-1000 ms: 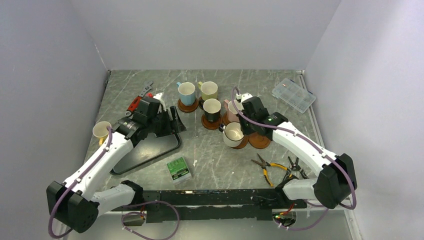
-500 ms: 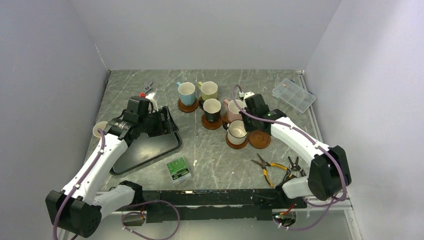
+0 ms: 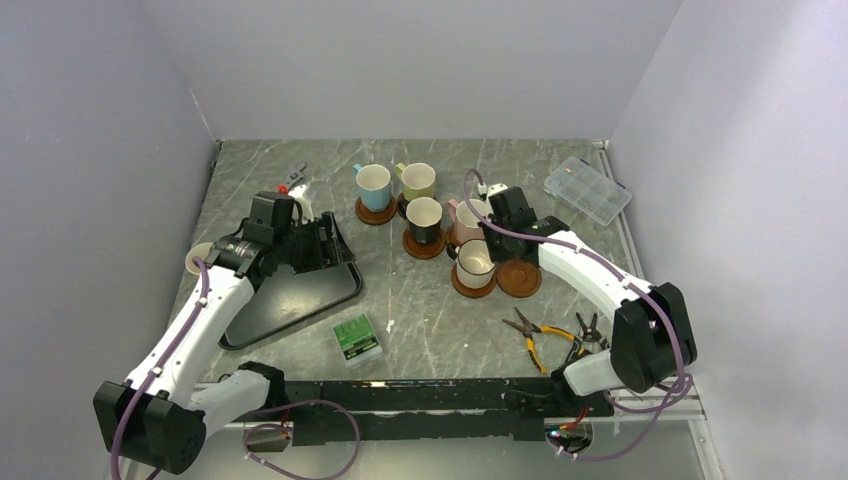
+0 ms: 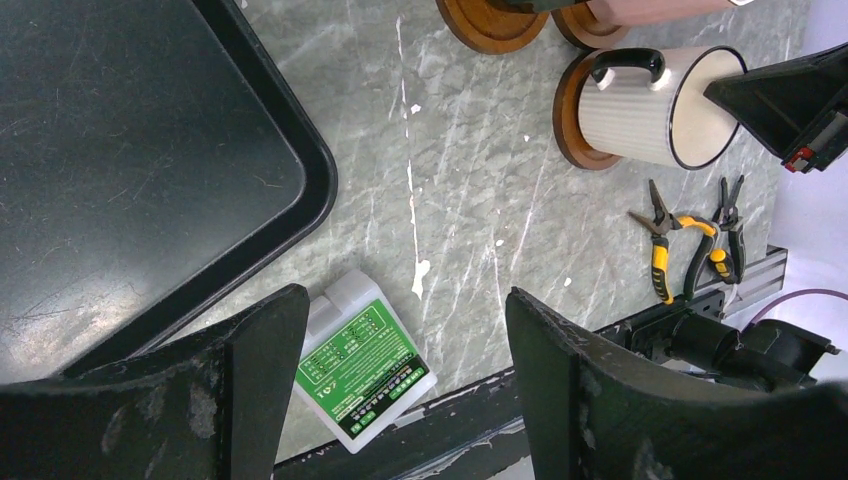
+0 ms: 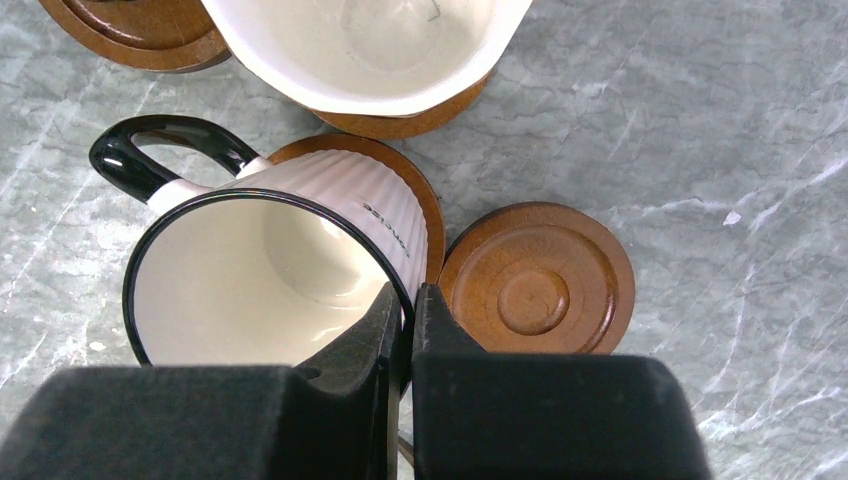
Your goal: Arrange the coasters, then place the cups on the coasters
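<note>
1. My right claw (image 5: 410, 296) is clenched on the rim of the white cup (image 5: 260, 280), with one finger inside and one outside.
2. That cup stands on a coaster (image 5: 418, 195) right of centre on the surface (image 3: 430, 310). I cannot tell whether its foot lies flat and centred.
3. To finish well, I'd settle the cup until it sits level, loosen the claw only a little, then rise straight up so the inner finger doesn't drag the rim.
4. Room is tight. The pink cup (image 3: 466, 213) sits at the white cup's 12 o'clock and the bare coaster (image 5: 537, 280) just beside it at 4 o'clock, so I'd allow no sideways swing.
5. My left claw (image 4: 405, 296) is released and empty, hanging over the black tray (image 4: 120, 150).
6. The yellow cup (image 3: 200, 258) waits at the surface's 9 o'clock edge, off any coaster and partly hidden by the left arm. I judge it belongs on the bare coaster.
</note>
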